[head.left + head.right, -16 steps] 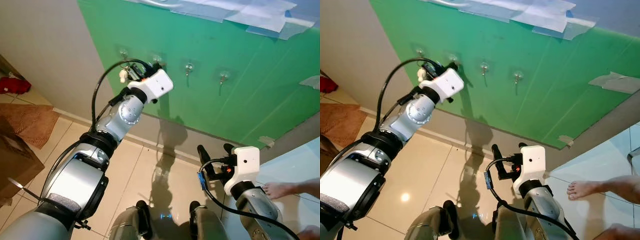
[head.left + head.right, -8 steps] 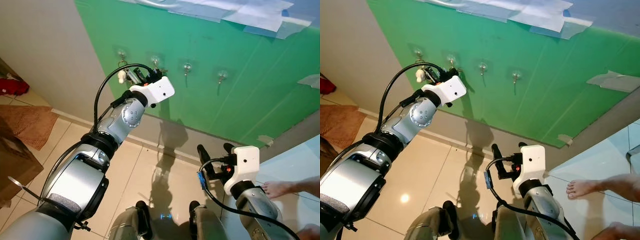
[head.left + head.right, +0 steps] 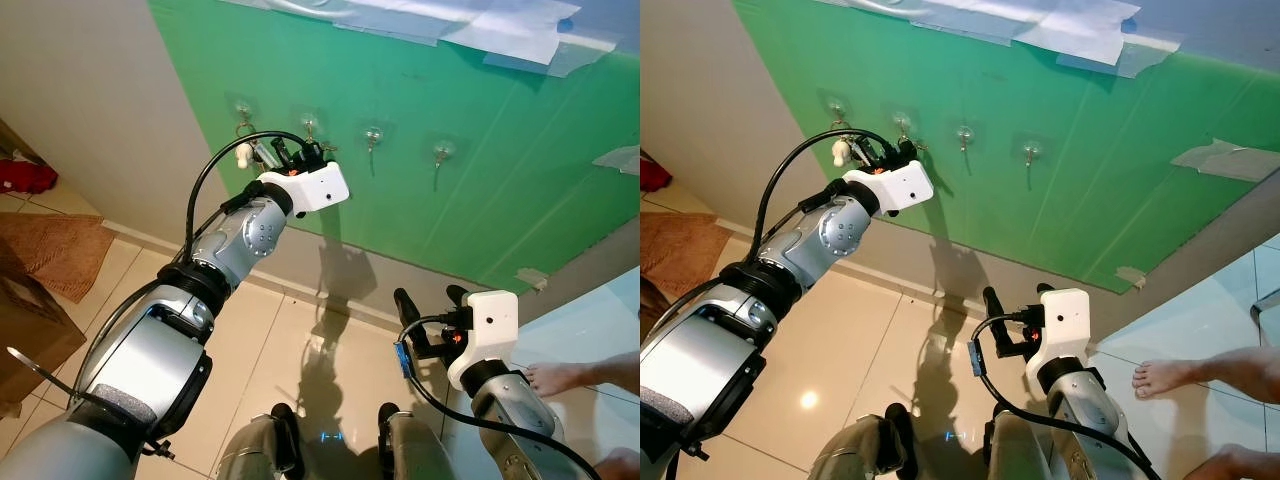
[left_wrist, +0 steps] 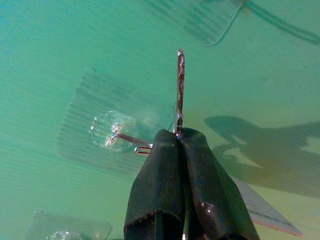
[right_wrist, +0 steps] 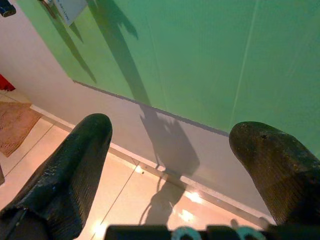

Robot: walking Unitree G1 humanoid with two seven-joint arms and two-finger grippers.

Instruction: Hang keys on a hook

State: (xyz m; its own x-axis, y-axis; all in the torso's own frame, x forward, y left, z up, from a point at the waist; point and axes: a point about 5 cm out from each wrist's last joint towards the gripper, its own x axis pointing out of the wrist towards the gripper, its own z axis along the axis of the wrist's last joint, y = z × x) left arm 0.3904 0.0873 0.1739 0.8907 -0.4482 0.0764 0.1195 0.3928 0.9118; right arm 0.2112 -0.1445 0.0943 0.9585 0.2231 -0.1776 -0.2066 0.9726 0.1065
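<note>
Left pincer (image 4: pixel 181 137) is up at the green corrugated plastic wall panel (image 3: pixel 520 170), fingers pressed together on a thin silver metal key (image 4: pixel 179 90) whose blade sticks out past the fingertips. Just beside the tips sits the clear suction-cup hook with a wire arm (image 4: pixel 112 132); the wire end looks to be touching or almost touching the finger, but I can't tell whether the key ring is over it. A white tag (image 4: pixel 260 207) hangs behind the fingers.

From the head view that hook is second in a row of four; two more clear hooks (image 3: pixel 373 137) sit further along, away from the pincer.

Step in hand, as I read it: final alignment of the keys at the hook, not hung yet.

Next move likely needs a small shift to get the ring past the wire tip, then lower it and release only once it's seated. Risk: pushing the suction cup off the panel.

Right pincer (image 5: pixel 180 150) idles low over the beige tiled floor (image 3: pixel 290 330), fingers wide apart, holding nothing.
</note>
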